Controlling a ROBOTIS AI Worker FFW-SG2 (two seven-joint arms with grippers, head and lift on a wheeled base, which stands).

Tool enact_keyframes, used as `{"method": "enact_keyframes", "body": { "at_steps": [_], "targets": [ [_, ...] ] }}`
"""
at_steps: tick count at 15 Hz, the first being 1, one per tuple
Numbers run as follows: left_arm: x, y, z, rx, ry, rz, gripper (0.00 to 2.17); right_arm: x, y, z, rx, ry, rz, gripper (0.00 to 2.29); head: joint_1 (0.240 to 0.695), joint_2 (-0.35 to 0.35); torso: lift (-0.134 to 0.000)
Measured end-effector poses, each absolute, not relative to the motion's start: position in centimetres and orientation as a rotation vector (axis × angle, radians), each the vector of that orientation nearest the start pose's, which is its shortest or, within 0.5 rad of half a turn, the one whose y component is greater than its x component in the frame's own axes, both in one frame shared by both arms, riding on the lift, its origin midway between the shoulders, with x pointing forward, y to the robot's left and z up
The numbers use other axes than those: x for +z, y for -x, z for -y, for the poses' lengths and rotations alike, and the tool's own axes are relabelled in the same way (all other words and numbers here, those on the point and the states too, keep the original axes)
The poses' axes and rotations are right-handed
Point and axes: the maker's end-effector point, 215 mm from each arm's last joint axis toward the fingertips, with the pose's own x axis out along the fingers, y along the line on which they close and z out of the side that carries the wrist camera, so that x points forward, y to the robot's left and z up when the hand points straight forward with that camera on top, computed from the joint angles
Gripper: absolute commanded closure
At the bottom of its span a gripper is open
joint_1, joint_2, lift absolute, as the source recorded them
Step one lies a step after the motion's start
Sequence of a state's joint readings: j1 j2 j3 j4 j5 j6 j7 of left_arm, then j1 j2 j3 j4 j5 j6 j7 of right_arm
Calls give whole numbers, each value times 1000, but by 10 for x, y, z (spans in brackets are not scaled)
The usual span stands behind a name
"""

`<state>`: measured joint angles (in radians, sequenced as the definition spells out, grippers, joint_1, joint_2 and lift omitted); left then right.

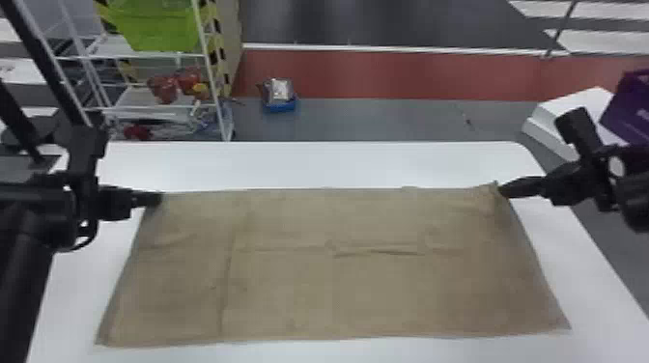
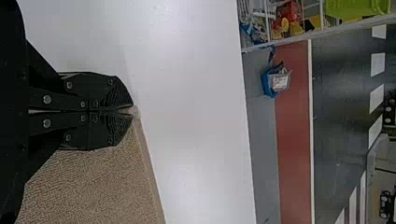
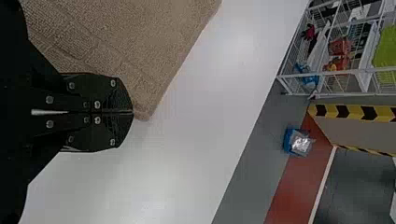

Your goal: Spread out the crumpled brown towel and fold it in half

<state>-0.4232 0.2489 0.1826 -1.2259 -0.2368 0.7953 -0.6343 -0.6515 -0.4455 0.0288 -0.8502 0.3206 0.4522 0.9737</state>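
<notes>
On my remote feeds I see the brown towel (image 1: pixel 367 289) as matt cloth, its surface rough and pebbly. The desk (image 1: pixel 309 164) looks smooth, with a soft gloss. My left claw (image 1: pixel 157 198) is dull black with shiny metal screws (image 2: pixel 46 99); the green bin (image 1: pixel 159 29) looks plastic.

Head view — high, down over towel (image 1: pixel 367 294)

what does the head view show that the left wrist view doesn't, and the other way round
Head view only: the right gripper at the towel's far right corner, and a purple box.

Left wrist view only: the bolt heads on the left gripper.

Both: left gripper, towel, white table, green bin.
</notes>
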Motion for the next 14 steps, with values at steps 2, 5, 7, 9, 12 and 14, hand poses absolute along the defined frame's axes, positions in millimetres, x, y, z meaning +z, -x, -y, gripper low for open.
{"method": "enact_keyframes", "body": {
  "at_steps": [2,5,7,9,12,14],
  "targets": [
    [-446,-612,-390,-178,-8,-738,1443,-418,-636,405,535,304,-753,1214,695,-14,-123],
    [-434,-606,-399,-154,12,-709,1443,-410,-638,400,545,290,-714,1214,695,-4,-123],
    [-431,-601,-402,-146,20,-706,1440,-405,-637,396,553,286,-696,1214,695,5,-123],
    [-426,-595,-407,-141,30,-695,1440,-397,-636,390,565,283,-675,1214,695,12,-123],
    [-416,-584,-417,-130,35,-666,1443,-387,-627,392,569,256,-649,1214,695,22,-123],
    [-413,-576,-420,-132,48,-652,1440,-382,-616,393,577,230,-629,1214,695,24,-123]
  ]
}}
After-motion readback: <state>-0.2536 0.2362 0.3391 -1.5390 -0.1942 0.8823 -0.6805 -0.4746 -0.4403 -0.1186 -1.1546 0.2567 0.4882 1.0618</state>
